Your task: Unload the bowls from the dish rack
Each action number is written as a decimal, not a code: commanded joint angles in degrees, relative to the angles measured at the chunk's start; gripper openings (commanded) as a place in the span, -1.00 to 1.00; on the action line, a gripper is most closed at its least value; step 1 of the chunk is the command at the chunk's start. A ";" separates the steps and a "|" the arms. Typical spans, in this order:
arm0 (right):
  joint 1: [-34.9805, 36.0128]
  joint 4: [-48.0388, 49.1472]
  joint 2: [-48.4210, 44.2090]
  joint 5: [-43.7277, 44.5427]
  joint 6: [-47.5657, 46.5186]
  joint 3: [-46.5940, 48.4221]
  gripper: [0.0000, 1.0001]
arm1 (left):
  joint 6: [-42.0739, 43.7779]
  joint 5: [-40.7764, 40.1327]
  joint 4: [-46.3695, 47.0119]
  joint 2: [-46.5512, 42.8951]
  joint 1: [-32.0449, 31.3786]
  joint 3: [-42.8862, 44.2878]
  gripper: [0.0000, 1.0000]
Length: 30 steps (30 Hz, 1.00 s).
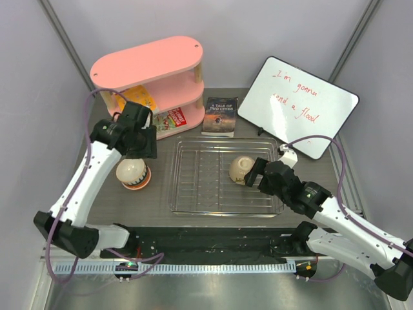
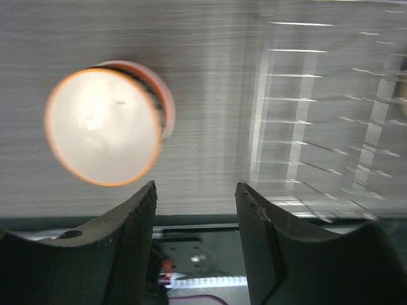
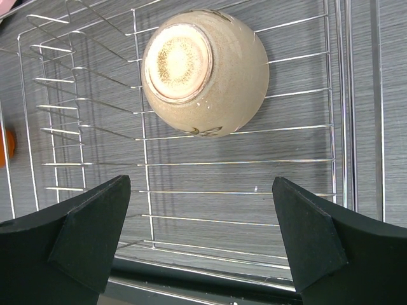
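Observation:
The silver wire dish rack (image 1: 193,194) lies mid-table and holds one beige-tan bowl (image 1: 240,168), upside down at its back right. That bowl (image 3: 203,70) fills the top of the right wrist view, above the rack's bars (image 3: 82,165). My right gripper (image 1: 257,173) (image 3: 201,184) is open and empty just near of that bowl. Left of the rack stands a stack of upright bowls (image 1: 133,173), whitish on top with an orange rim below; it looks blurred in the left wrist view (image 2: 105,127). My left gripper (image 1: 139,150) (image 2: 195,187) is open and empty above the stack.
A pink oval shelf unit (image 1: 151,77) stands at the back left. A book (image 1: 221,115) lies behind the rack. A whiteboard (image 1: 298,103) leans at the back right. The rack's left edge (image 2: 331,127) shows on the right of the left wrist view.

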 commanded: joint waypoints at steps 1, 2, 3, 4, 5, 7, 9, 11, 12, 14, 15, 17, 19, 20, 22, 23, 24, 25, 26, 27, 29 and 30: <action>-0.19 1.08 -1.40 0.41 -0.16 0.58 0.99 | 1.71 22.58 -0.26 -4.87 -0.26 5.24 0.10; -0.19 0.90 -1.40 0.67 -0.07 0.76 0.99 | 1.88 25.93 0.18 -7.14 -0.26 5.77 0.12; -0.28 0.64 -1.40 0.76 -0.16 1.28 0.99 | 1.80 29.18 0.45 -8.30 -0.26 6.21 0.16; -0.20 0.20 -1.57 0.94 -0.16 1.46 0.99 | 1.62 36.70 0.88 -9.53 -0.26 6.56 0.20; -0.28 0.11 -1.57 1.20 -0.16 1.64 0.99 | 1.10 40.60 2.02 -10.93 -0.26 6.22 0.20; -0.28 -0.41 -1.92 1.38 -0.07 2.25 0.99 | -0.13 52.87 6.21 -16.20 -1.05 3.25 0.21; -0.28 -0.94 -2.45 1.64 0.02 2.87 0.99 | -6.00 55.57 11.14 -23.03 -3.76 -0.62 0.31; -0.28 -1.20 -2.89 1.82 0.11 3.13 1.00 | -9.78 56.45 15.03 -27.36 -3.78 -5.38 0.40; -0.28 -1.21 -3.15 1.91 0.28 3.13 0.99 | -10.41 56.90 16.17 -30.34 -3.78 -6.69 0.43; -0.28 -1.21 -2.98 1.82 0.37 3.22 0.99 | -12.42 58.48 17.84 -32.21 -3.78 -8.55 0.44; -0.28 -1.29 -2.81 1.47 0.28 3.39 0.99 | -13.74 59.70 18.72 -32.91 -3.78 -8.99 0.43; -0.37 -1.21 -2.37 1.03 0.28 3.74 0.99 | -20.21 65.38 25.47 -33.44 -3.78 -11.52 0.44; -0.28 -1.29 -2.19 0.94 0.28 3.83 0.99 | -24.29 68.14 34.40 -34.76 -3.78 -13.12 0.46; -0.28 -1.21 -2.28 0.94 0.28 3.57 1.00 | -26.13 69.54 36.72 -35.11 -3.78 -13.99 0.47; -0.28 -1.21 -2.71 0.76 0.54 3.40 1.00 | -27.91 70.52 39.29 -35.47 -3.78 -14.00 0.53; -0.28 -1.12 -3.15 0.68 0.81 3.05 0.99 | -28.00 70.78 39.38 -35.55 -3.78 -14.09 0.54; -0.28 -0.94 -3.24 0.76 0.81 2.87 0.99 | -28.00 71.05 39.30 -35.47 -3.78 -14.18 0.54; -0.28 -0.86 -3.33 0.94 0.81 2.87 0.99 | -28.08 71.14 39.30 -35.38 -3.78 -14.27 0.54; -0.28 -0.86 -3.07 1.03 0.46 3.13 0.99 | -28.00 71.31 39.38 -35.29 -3.78 -14.44 0.54; -0.28 -0.68 -2.81 0.94 0.28 3.31 0.99 | -28.00 71.40 39.38 -35.29 -3.78 -14.70 0.54; -0.28 -0.59 -2.19 1.03 -0.07 3.92 0.99 | -27.65 71.40 39.56 -35.12 -3.78 -14.97 0.55; -0.20 -0.50 -1.49 1.11 -0.33 4.01 1.00 | -27.56 71.40 39.65 -35.03 -3.78 -15.14 0.56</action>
